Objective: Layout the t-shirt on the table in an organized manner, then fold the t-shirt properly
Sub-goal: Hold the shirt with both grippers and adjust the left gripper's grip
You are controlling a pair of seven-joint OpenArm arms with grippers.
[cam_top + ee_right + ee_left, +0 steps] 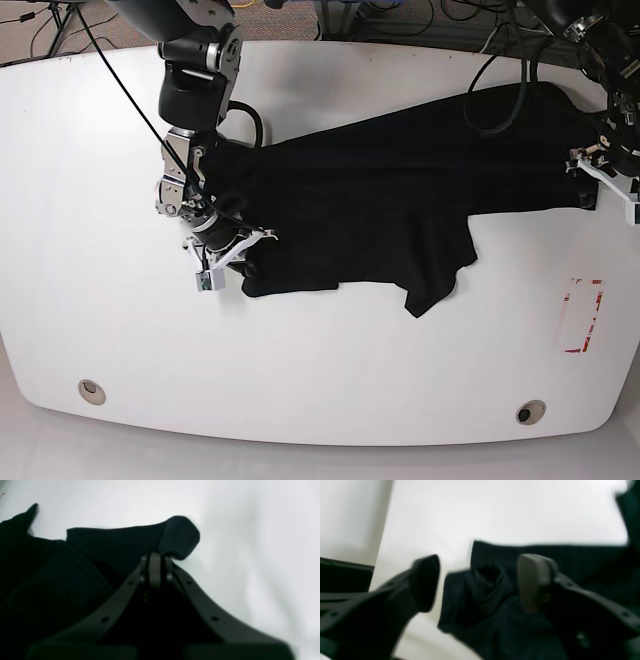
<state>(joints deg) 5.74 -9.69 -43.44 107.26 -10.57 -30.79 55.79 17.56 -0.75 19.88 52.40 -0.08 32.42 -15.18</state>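
The black t-shirt (380,190) lies spread across the white table (320,370), reaching from my right gripper to my left one, with one flap pointing toward the table's front. At the cloth's left end my right gripper (240,262) is shut on the t-shirt's edge. In the right wrist view the fingers (155,565) are pressed together and a fold of t-shirt (178,537) curls over their tips. My left gripper (480,580) stands wide open over the t-shirt's (480,597) right end, bunched cloth lying loose between the fingers (535,580). The base view shows this left gripper (605,185) too.
A red tape rectangle (582,315) marks the table at the front right. Two round metal grommets (91,391) (530,411) sit near the front edge. Cables hang over the back edge (400,25). In the left wrist view the table's edge (380,542) runs close on the left.
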